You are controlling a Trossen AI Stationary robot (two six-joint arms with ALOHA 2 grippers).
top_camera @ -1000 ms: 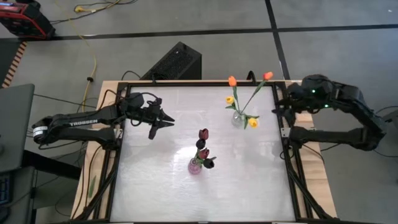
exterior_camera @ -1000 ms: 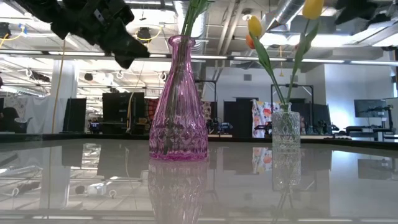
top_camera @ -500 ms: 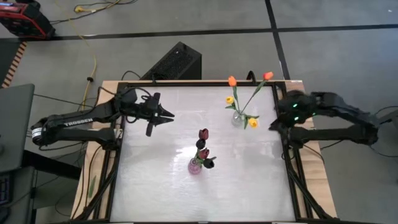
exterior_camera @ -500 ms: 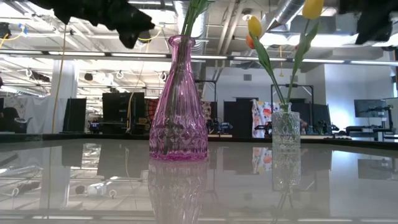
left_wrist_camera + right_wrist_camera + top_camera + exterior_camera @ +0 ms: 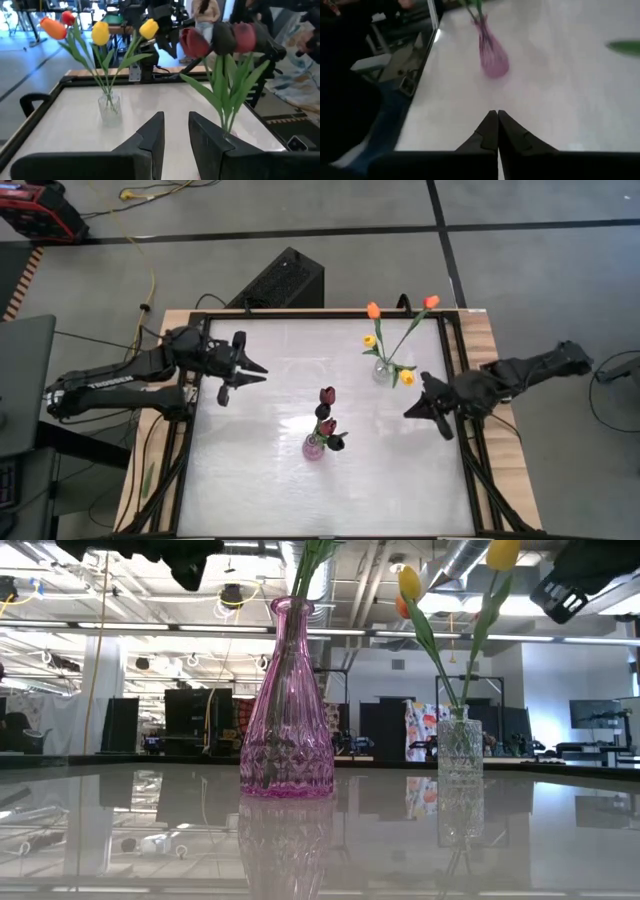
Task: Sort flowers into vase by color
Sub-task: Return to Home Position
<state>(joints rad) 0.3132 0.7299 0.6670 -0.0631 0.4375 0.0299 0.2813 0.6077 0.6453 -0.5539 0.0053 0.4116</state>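
1. The table (image 5: 260,480) carries both vases, and every flower in view stands in one. The sorting looks finished, with only the arms' retreat left.
2. The left arm (image 5: 120,375) reaches in over the left edge, well apart from both vases. It can probably fold straight back.
3. The right arm (image 5: 520,375) reaches in over the right edge and ends near the clear vase (image 5: 383,370). This one needs the care: I would draw it back along its own line, away from the leaning stems.
4. The pink vase (image 5: 315,447), near the table's middle, holds the maroon flowers (image 5: 327,395). The clear vase, at the far right, holds the orange flowers (image 5: 373,310) and yellow flowers (image 5: 407,377). Both vases look narrow and top-heavy, so a brush might tip them.
5. The left gripper (image 5: 245,375) has its fingers a little apart and holds nothing.
6. The right gripper (image 5: 425,412) has its fingers together, tips touching, and holds nothing. One yellow head is near it, so slow motion there seems wise.
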